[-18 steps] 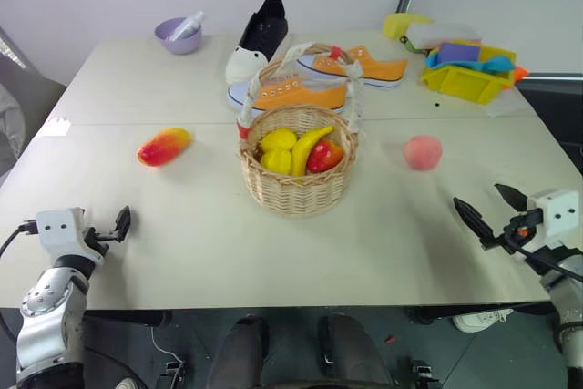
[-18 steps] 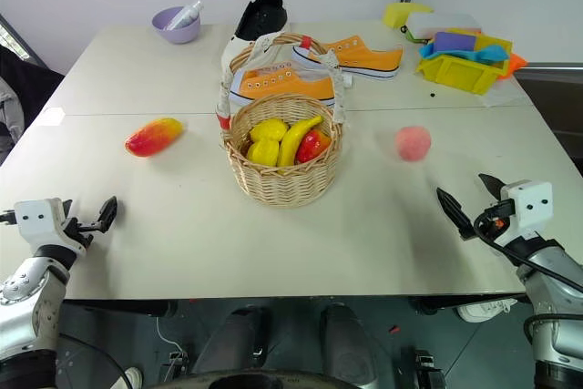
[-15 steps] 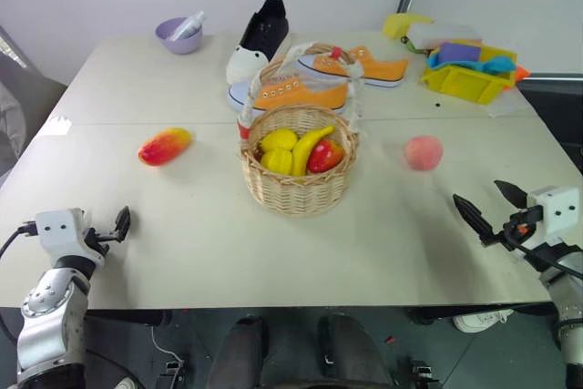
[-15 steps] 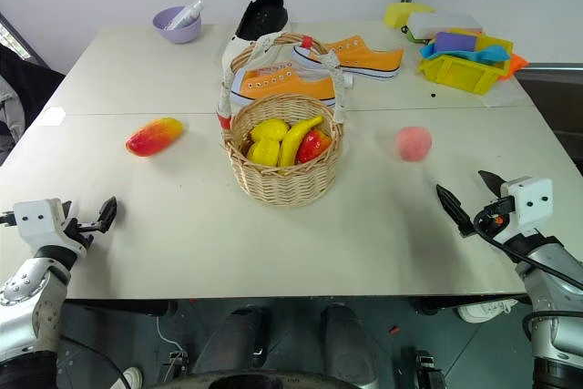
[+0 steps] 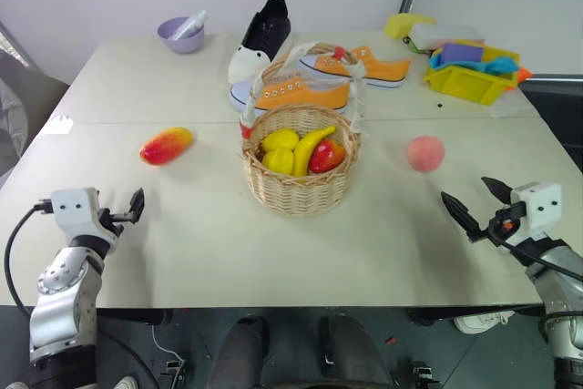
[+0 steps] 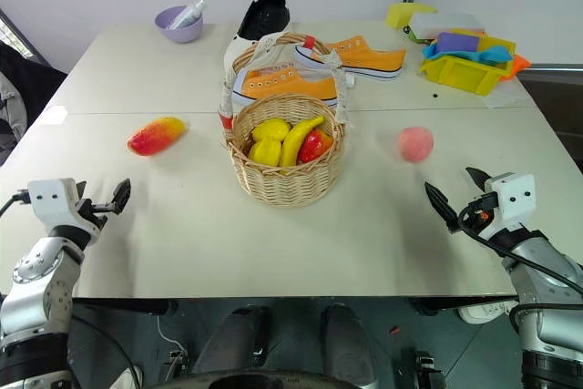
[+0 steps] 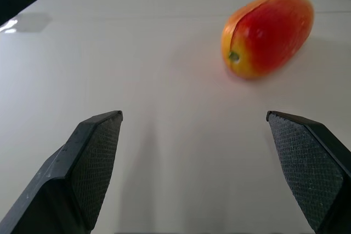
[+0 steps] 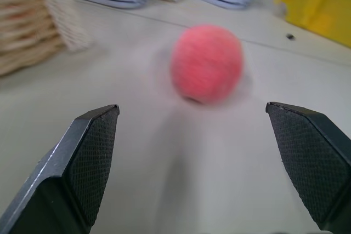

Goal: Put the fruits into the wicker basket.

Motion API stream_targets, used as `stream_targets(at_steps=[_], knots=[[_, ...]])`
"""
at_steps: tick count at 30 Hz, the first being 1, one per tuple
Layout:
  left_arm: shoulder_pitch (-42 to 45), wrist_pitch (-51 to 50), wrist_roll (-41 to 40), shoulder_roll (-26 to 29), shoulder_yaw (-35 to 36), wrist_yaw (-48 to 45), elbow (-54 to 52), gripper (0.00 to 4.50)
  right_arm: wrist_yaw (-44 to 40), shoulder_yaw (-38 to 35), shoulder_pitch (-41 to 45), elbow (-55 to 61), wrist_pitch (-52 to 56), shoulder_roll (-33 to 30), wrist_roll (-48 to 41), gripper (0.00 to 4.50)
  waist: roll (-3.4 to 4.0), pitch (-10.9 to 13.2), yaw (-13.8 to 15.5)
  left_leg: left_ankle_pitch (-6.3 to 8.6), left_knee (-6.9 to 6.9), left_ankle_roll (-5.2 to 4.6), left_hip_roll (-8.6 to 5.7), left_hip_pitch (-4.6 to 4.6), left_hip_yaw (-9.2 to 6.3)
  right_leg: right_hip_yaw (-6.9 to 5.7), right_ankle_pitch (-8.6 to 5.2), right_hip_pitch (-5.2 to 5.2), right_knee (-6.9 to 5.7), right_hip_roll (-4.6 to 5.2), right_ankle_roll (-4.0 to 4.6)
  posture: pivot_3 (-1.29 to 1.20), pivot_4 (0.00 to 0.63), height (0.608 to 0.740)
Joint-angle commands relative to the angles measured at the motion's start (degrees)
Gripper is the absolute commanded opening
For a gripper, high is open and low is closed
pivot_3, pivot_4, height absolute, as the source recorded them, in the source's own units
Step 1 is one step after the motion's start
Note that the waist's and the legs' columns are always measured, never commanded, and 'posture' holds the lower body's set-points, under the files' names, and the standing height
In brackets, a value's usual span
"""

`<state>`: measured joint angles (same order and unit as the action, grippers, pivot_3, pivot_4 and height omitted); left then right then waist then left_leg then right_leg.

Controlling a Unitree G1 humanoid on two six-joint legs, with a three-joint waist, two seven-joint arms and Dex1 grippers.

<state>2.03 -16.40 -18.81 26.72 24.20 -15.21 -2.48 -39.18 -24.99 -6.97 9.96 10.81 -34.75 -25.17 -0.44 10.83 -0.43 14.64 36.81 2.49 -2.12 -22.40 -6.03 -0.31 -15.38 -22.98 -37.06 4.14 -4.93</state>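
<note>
My left gripper hangs over the near left of the table, jaws spread wide and empty. My right gripper hangs over the near right, jaws likewise wide and empty. Ahead of my left lies the mango; ahead of my right, the peach. Between them stands the basket, holding a banana, lemons and an apple.

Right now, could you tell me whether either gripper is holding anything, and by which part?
Nothing is held: the left gripper and right gripper are open and empty, mango and peach untouched.
</note>
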Motion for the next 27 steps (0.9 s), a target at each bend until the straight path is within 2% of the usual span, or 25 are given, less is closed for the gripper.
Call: stream_targets(at_steps=[1,6,12,21,27], knots=[[3.3,-1.1,1.4,3.1,-0.3,-0.3,-1.0,4.5,-2.8,-0.4,0.4,6.9,2.3,-3.1,-3.3,4.47,0.0,0.0,-0.1,0.0,0.0,0.0,0.01,0.0,0.0,0.0,0.0,0.0,0.0,-0.02,0.0,0.0,0.15,0.738],[10.0,-6.4,1.8,7.2,-2.2,-2.3,3.4,4.5,-5.3,-0.6,1.4,16.5,8.3,-7.8,-8.5,4.47,0.0,0.0,-0.1,0.0,0.0,0.0,0.01,0.01,-0.01,-0.01,0.01,-0.01,-0.02,-0.09,-0.01,0.0,0.15,0.738],[19.8,-12.1,1.9,13.4,-8.7,-12.9,9.6,4.5,-6.1,0.3,6.1,24.6,14.6,-13.4,-14.3,4.47,-0.11,0.1,-0.1,0.0,0.02,0.0,0.0,-0.02,-0.02,-0.05,0.01,0.0,0.02,-0.18,-0.02,0.0,0.15,0.738],[38.1,-9.3,8.9,17.2,-18.5,-21.9,31.9,4.5,-3.0,9.8,16.4,32.6,19.8,-13.3,-18.3,4.47,-0.22,0.1,-0.2,0.01,0.0,-0.02,0.02,-0.1,-0.01,-0.05,0.03,-0.13,0.01,-0.23,-0.07,0.0,0.15,0.738],[44.8,-6.5,13.0,16.8,-22.8,-25.6,43.4,4.5,-1.0,13.7,18.6,35.1,21.1,-12.0,-18.7,4.47,-0.35,0.2,-0.2,0.01,-0.01,-0.02,0.01,-0.18,-0.02,-0.06,0.06,-0.2,-0.01,-0.22,-0.14,0.0,0.15,0.738]])
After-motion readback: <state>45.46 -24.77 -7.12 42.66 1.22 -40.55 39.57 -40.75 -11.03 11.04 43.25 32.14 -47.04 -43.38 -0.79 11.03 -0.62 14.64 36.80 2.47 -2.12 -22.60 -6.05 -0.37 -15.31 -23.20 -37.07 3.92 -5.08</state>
